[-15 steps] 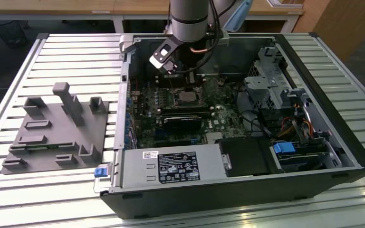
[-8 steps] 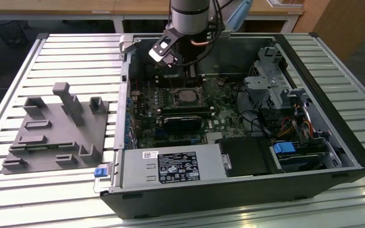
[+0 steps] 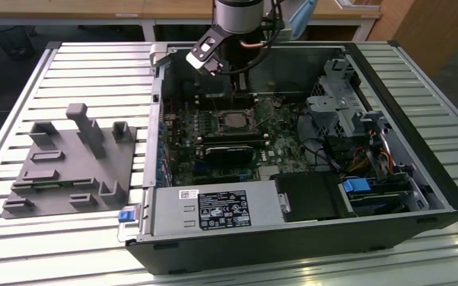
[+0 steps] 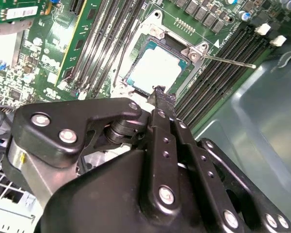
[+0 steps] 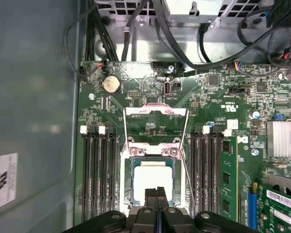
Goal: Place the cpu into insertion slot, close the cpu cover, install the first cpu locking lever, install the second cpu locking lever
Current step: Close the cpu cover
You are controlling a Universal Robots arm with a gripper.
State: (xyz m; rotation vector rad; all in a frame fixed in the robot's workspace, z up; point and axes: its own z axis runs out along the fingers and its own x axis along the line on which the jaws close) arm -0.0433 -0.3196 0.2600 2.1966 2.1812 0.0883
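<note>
Slatted bench [image 3: 78,65], open computer case [image 3: 293,244]. On my feed the chip [image 5: 150,182] sits flat in its socket [image 5: 150,151], cover [image 5: 155,110] tipped back out of the way. The fingers [image 5: 151,196] hang just above the chip, pressed together and empty, one blunt tip I'd guess.

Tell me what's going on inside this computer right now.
A robot arm is working inside an open computer case. Its gripper, fingers shut and holding nothing, hangs close over one edge of the cpu. The cpu already sits in the insertion slot. The cpu cover is flipped open, and a thin locking lever sticks out unlatched.
</note>
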